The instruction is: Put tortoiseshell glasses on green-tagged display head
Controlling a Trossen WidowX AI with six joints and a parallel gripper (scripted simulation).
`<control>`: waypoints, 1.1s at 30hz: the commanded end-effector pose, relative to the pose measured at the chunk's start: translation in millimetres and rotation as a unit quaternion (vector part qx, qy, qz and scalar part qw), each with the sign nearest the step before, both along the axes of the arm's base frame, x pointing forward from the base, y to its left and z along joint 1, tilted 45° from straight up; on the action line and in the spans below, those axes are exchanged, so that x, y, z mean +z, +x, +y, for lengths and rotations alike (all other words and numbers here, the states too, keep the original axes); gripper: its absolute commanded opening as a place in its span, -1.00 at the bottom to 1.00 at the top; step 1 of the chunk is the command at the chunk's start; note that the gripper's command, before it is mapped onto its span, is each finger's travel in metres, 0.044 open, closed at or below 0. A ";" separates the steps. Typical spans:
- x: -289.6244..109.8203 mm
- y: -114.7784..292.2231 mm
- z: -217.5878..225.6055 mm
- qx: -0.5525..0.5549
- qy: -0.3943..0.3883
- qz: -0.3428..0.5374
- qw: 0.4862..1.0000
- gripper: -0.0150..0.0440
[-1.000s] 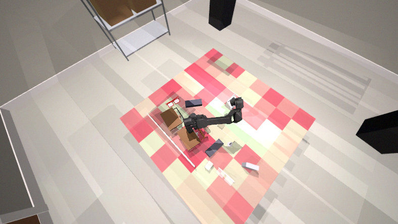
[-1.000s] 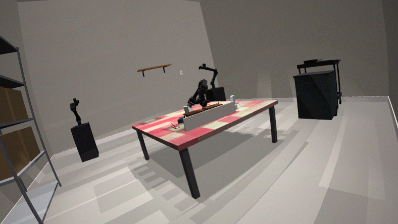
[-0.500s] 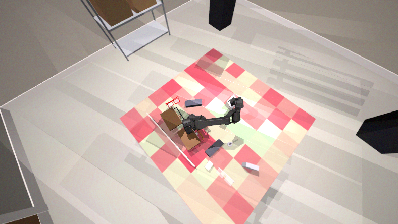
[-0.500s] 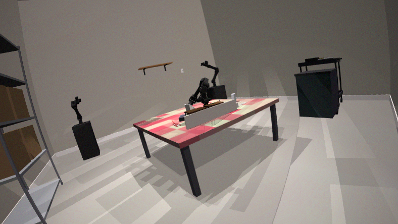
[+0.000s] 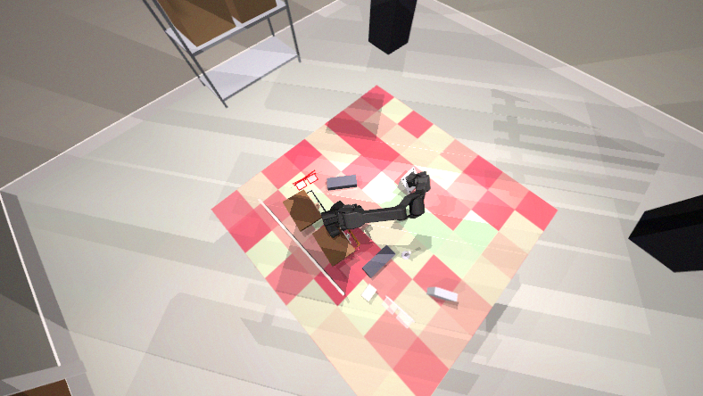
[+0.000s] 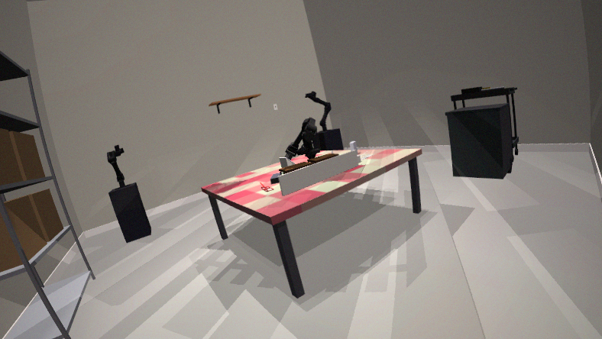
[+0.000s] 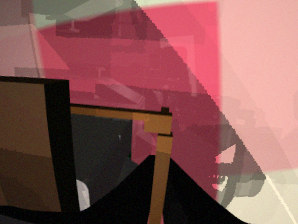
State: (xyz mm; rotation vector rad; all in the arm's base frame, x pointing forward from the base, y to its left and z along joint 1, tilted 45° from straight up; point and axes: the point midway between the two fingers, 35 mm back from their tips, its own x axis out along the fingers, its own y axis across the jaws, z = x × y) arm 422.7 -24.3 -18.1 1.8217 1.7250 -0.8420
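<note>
My gripper (image 5: 338, 234) (image 7: 158, 162) is shut on one temple of the tortoiseshell glasses (image 5: 355, 240) (image 7: 158, 122). In the wrist view the held temple runs down between the fingertips, and the front frame stretches left from the hinge. A dark grey shape (image 7: 102, 145) with a pale part, apparently a display head, lies below the front frame at the lower left. Whether they touch cannot be told. The far temple is hidden. A brown panel (image 5: 334, 245) (image 7: 22, 130) with a black edge hides part of the head. The green tag and the other head cannot be made out.
A second brown panel (image 5: 302, 210) stands alongside, with a long white wall (image 5: 301, 245) (image 6: 322, 172) behind both. Red glasses (image 5: 305, 180) (image 6: 267, 188) and dark boxes (image 5: 342, 183) (image 5: 378, 261) are nearby. White blocks (image 5: 368, 292) (image 5: 442, 294) lie farther off.
</note>
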 end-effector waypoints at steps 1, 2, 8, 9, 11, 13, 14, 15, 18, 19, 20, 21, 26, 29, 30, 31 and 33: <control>-1.8 -0.1 2.0 -0.003 0.002 0.002 1.000 -0.49; -2.1 0.0 2.4 -0.003 0.002 0.002 1.000 -0.49; -1.6 0.2 1.8 0.000 0.000 0.000 1.000 -0.31; -1.6 0.2 1.8 0.000 0.000 0.000 1.000 -0.22; -1.6 0.2 1.8 0.000 0.000 0.000 1.000 -0.13; -1.6 0.2 1.8 0.000 0.000 0.000 1.000 -0.13; -1.6 0.2 1.8 0.000 0.000 0.000 1.000 -0.13; -1.6 0.2 1.8 0.000 0.000 0.000 1.000 -0.13; -1.6 0.2 1.8 0.000 0.000 0.000 1.000 -0.13; -0.8 0.3 1.0 0.000 0.000 0.001 1.000 -0.13; 0.7 0.6 -0.6 0.002 0.000 0.002 1.000 -0.13; 2.8 1.0 -2.9 0.003 0.000 0.004 1.000 -0.13; 20.1 1.7 -19.5 0.016 0.001 0.021 1.000 -0.13; 23.1 1.5 -22.1 0.018 0.001 0.023 1.000 -0.13; 23.1 1.5 -22.1 0.018 0.001 0.023 1.000 -0.13; 23.4 0.4 -22.3 0.018 0.001 0.023 1.000 -0.13; 24.8 -4.4 -23.1 0.018 0.001 0.023 1.000 -0.13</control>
